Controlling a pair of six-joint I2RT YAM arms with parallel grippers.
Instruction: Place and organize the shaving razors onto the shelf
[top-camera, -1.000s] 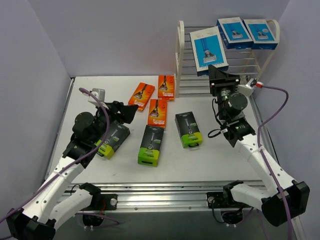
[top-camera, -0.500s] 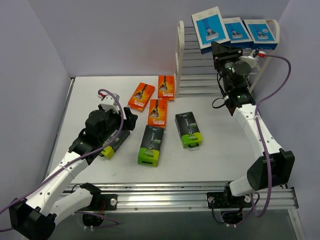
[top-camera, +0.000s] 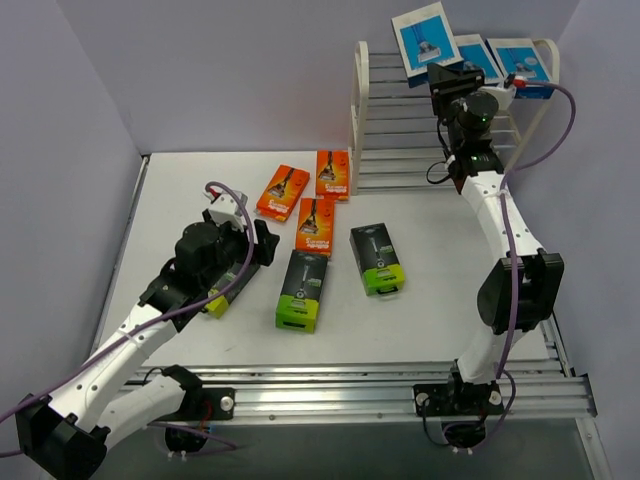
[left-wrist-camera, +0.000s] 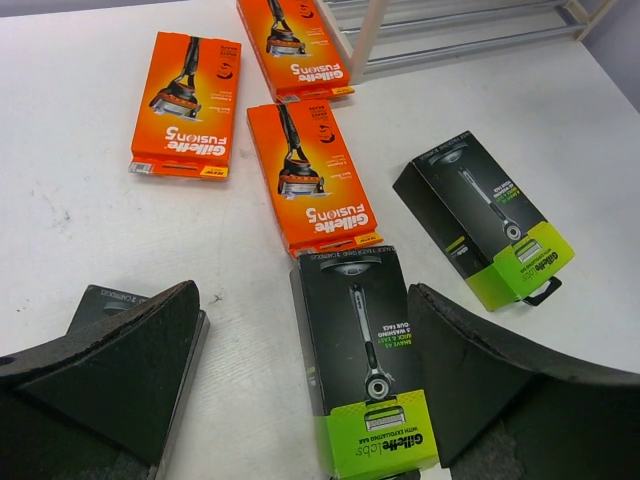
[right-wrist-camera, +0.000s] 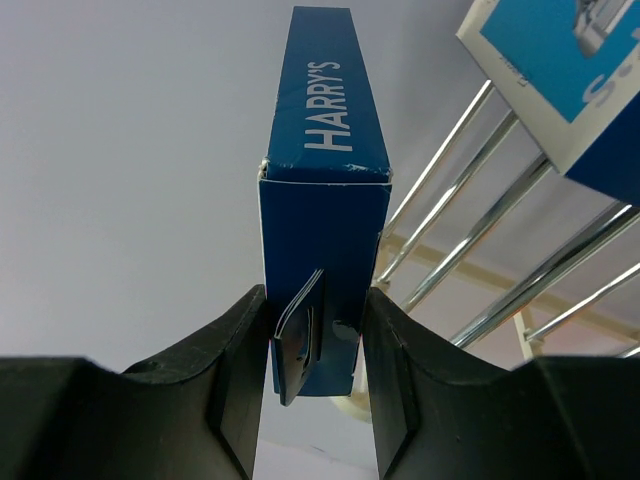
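The cream shelf (top-camera: 361, 110) stands at the back right; its rods (right-wrist-camera: 470, 250) show in the right wrist view. Two blue-and-white razor packs (top-camera: 478, 55) (top-camera: 520, 62) lie on its top tier. My right gripper (top-camera: 445, 72) is shut on the third blue pack (top-camera: 420, 35) (right-wrist-camera: 325, 200), held upright at the top tier's left end. Three orange packs (top-camera: 282, 190) (top-camera: 332, 173) (top-camera: 316, 224) and two black-and-lime packs (top-camera: 302, 290) (top-camera: 377, 258) lie on the table. My left gripper (top-camera: 262, 243) (left-wrist-camera: 305, 330) is open above one black pack (left-wrist-camera: 365, 360). A third black pack (top-camera: 222, 292) lies partly under the left arm.
Grey walls enclose the white table (top-camera: 440, 300) at the back and both sides. The lower tiers of the shelf (top-camera: 400, 150) hold nothing. A metal rail (top-camera: 330, 385) runs along the near edge by the arm bases.
My right gripper has carried the blue pack from in front of the shelf to its top tier. My left gripper has moved down.
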